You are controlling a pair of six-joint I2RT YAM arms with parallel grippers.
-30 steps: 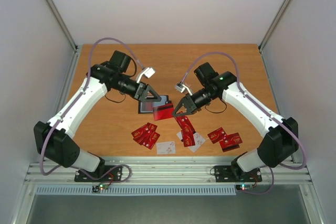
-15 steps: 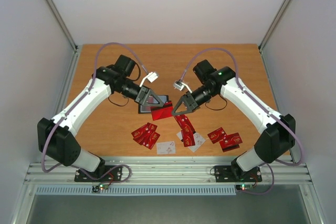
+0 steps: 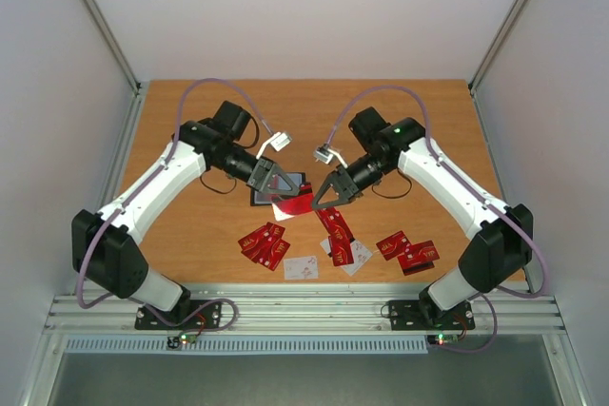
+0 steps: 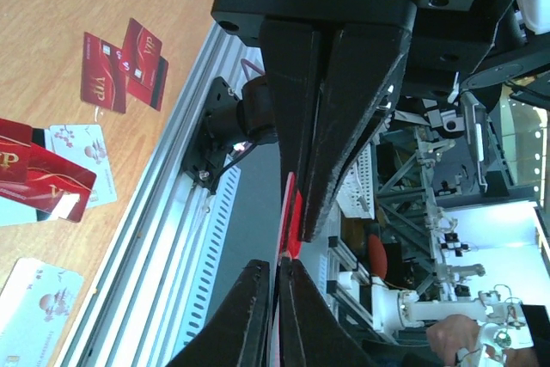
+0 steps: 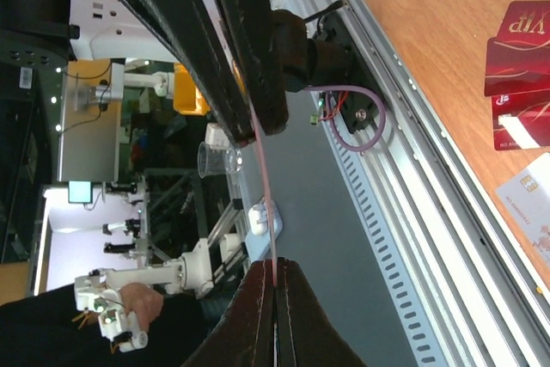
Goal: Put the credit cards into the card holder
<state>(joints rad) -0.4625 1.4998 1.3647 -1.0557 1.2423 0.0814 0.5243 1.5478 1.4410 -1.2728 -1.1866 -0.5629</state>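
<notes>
**One red card pinched from both ends over the card holder**

At the middle of the counter (image 3: 419, 121) we see the two arms meeting tip to tip. The left pincer (image 3: 279, 185) has its jaws drawn in almost flat. In the left wrist view its fingers (image 4: 249, 324) press either side of the thin edge of a red card (image 3: 295, 203). The right pincer (image 3: 322, 201) is fully closed on the opposite end of that same card, which shows edge-on in its wrist view. The card holder (image 3: 259, 201) lies on the counter beneath the left pincer, partly hidden. The other credit cards (image 3: 265, 242) lie in loose groups along the near edge.
</notes>
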